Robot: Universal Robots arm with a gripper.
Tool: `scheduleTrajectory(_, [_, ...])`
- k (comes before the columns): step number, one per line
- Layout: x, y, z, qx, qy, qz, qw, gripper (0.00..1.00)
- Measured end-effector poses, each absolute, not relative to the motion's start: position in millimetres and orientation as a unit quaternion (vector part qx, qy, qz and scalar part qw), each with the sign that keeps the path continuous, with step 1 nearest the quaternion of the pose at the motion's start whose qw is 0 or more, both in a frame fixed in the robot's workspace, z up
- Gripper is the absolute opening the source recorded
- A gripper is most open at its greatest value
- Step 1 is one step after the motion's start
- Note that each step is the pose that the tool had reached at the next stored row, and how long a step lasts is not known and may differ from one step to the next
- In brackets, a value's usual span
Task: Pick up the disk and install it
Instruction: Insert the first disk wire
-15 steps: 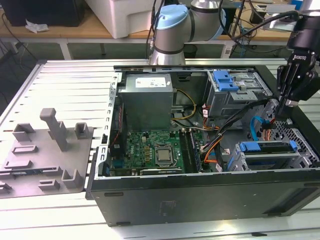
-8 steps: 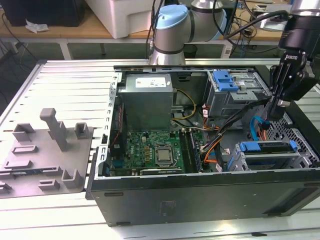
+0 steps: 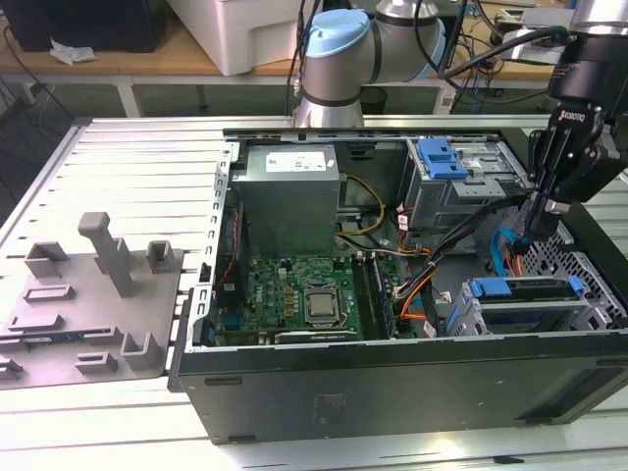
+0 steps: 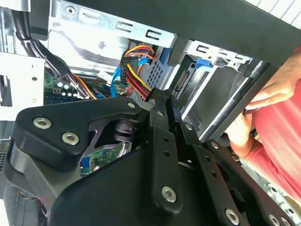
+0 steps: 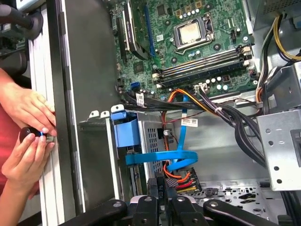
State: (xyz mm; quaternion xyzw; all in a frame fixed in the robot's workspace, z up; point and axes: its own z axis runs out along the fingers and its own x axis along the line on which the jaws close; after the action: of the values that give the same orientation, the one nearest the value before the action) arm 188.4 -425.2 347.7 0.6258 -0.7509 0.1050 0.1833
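Note:
The disk [image 3: 522, 289] lies in the lower drive cage at the exterior view's right, its blue caddy rail showing along the top. In the first wrist view the blue end of the disk [image 5: 126, 130] sticks out of that cage. My gripper [image 3: 531, 232] hangs just above and behind the cage, inside the open computer case [image 3: 392, 392]. Its fingers stand together, shut, with nothing of the disk between them. In both wrist views the gripper's tips [image 5: 161, 187] [image 4: 161, 99] sit right beside a black connector [image 5: 181, 181] with red, yellow and orange wires. A blue flat cable [image 5: 162, 157] loops next to it.
A person's hands [image 5: 28, 132] work beyond the outer case wall, away from the cage, holding a small dark object. A grey cage with a blue latch bracket [image 3: 439, 157] stands behind. The motherboard [image 3: 294, 294] and power supply [image 3: 290, 196] lie leftward. A grey fixture with posts [image 3: 93, 285] rests outside.

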Motion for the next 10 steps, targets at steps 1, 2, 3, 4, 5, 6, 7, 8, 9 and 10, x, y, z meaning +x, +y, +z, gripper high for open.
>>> scheduleTrajectory(1, [188,-426,348,0.627,-0.750,0.104,0.182,0.17])
scheduleTrajectory(2, [188,-427,348,0.628,-0.750,0.102,0.180,0.17])
scheduleTrajectory(3, [188,-428,348,0.630,-0.750,0.100,0.178,0.17])
scheduleTrajectory(4, [187,-429,348,0.631,-0.749,0.098,0.176,0.17])
scheduleTrajectory(5, [187,-430,349,0.632,-0.749,0.096,0.174,0.17])
scheduleTrajectory(6, [187,-432,349,0.633,-0.749,0.095,0.173,0.17])
scheduleTrajectory(7, [187,-433,349,0.634,-0.748,0.093,0.171,0.17])
scheduleTrajectory(8, [186,-435,349,0.635,-0.748,0.092,0.169,0.17])
scheduleTrajectory(9, [186,-437,349,0.636,-0.748,0.089,0.167,0.17])
scheduleTrajectory(10, [186,-440,349,0.637,-0.748,0.087,0.165,0.17])
